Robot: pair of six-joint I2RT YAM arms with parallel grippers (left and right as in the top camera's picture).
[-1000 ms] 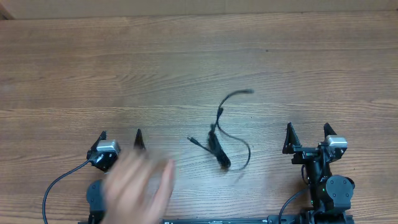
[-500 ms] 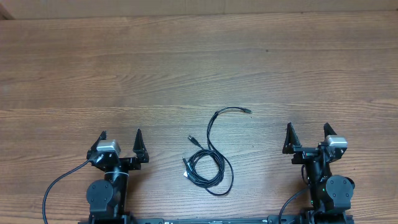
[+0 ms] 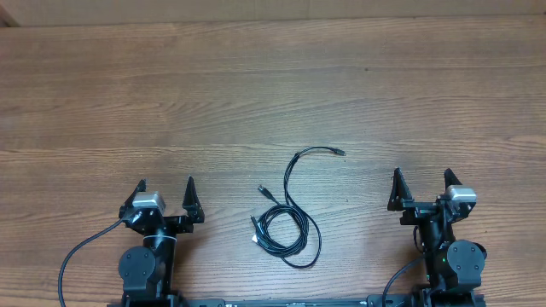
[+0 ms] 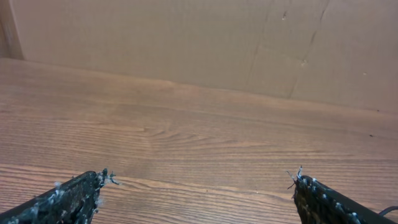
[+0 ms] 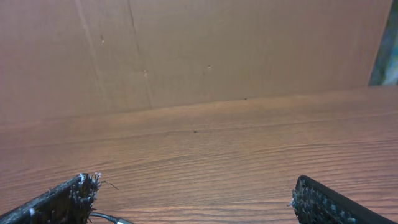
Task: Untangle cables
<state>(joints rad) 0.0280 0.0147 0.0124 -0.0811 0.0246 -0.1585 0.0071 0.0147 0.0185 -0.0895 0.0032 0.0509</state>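
The cables (image 3: 286, 230) lie as a tangle of thin black cords on the wooden table, between the two arms in the overhead view. A coiled loop sits low, and one strand runs up to a plug end (image 3: 339, 151). A short piece of cable with a plug shows at the bottom left of the right wrist view (image 5: 106, 218). My left gripper (image 3: 165, 188) is open and empty, left of the tangle; its fingertips also show in the left wrist view (image 4: 202, 179). My right gripper (image 3: 421, 181) is open and empty, right of the tangle, as the right wrist view (image 5: 193, 186) shows.
The wooden table (image 3: 256, 85) stretches away beyond the cables. A brown cardboard wall (image 4: 186, 37) stands at its far edge, also seen in the right wrist view (image 5: 217, 43). Thick black arm cables run down at the left base (image 3: 72, 260) and right base (image 3: 397, 281).
A person's hand that was blurred over the left arm one second ago has gone. The cables dropped from a bunched strand into a loose coil and have lain still since. Both arms stayed put.
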